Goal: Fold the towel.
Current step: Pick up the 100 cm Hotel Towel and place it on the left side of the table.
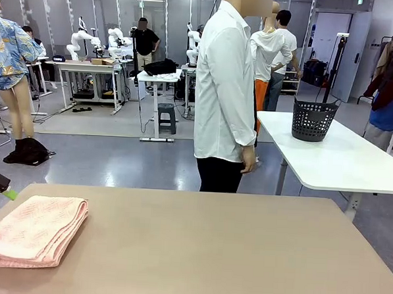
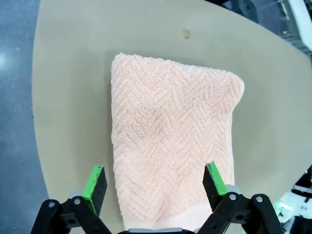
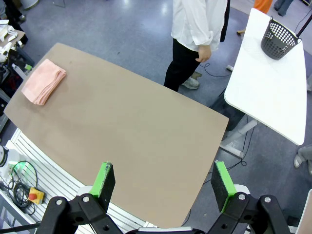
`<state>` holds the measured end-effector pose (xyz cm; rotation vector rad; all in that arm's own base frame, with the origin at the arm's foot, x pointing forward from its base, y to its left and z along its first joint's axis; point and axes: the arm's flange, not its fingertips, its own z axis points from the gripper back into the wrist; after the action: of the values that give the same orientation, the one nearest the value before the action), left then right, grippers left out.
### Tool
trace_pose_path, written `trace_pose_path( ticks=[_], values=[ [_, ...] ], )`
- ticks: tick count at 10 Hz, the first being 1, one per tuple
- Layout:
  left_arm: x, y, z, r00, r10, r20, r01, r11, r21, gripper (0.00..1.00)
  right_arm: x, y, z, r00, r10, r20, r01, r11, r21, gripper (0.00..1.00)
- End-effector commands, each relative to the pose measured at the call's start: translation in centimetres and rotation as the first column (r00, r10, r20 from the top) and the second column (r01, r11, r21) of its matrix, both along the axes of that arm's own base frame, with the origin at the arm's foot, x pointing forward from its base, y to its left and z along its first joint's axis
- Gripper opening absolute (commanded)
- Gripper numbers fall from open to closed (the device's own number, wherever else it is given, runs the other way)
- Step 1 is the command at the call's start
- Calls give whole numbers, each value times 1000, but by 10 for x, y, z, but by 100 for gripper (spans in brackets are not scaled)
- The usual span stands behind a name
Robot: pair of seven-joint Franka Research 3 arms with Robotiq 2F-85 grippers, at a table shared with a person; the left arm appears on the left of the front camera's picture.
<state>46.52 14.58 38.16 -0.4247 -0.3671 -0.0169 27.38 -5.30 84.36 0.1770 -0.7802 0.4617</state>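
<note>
The salmon-pink towel (image 1: 35, 231) lies folded into a thick stack at the near left corner of the tan table (image 1: 211, 253). In the left wrist view the towel (image 2: 170, 146) shows its herringbone weave from above. My left gripper (image 2: 155, 184) hangs open over the towel's near end, its green pads (image 2: 96, 182) set narrower than the cloth and clear of it. My right gripper (image 3: 163, 179) is open high above the table's near edge, holding nothing. From there the towel (image 3: 44, 81) is small, at the table's far corner.
A person in a white shirt (image 1: 224, 89) stands at the far side of the table, hands at their sides. A white table (image 1: 334, 157) with a black basket (image 1: 313, 119) stands at the back right. A small mark (image 2: 185, 33) sits on the tabletop beyond the towel.
</note>
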Motion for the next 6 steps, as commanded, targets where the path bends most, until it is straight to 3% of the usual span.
trace_pose_path(
  ticks=[1,6],
  values=[
    [7,6,-3,1000,-12,-8,12,1000,-3,100,0,0,-1,1000,2,-5,-2,1000,1,100],
    [7,6,-3,1000,-12,-8,12,1000,-3,100,0,0,-1,1000,2,-5,-2,1000,1,100]
  ],
)
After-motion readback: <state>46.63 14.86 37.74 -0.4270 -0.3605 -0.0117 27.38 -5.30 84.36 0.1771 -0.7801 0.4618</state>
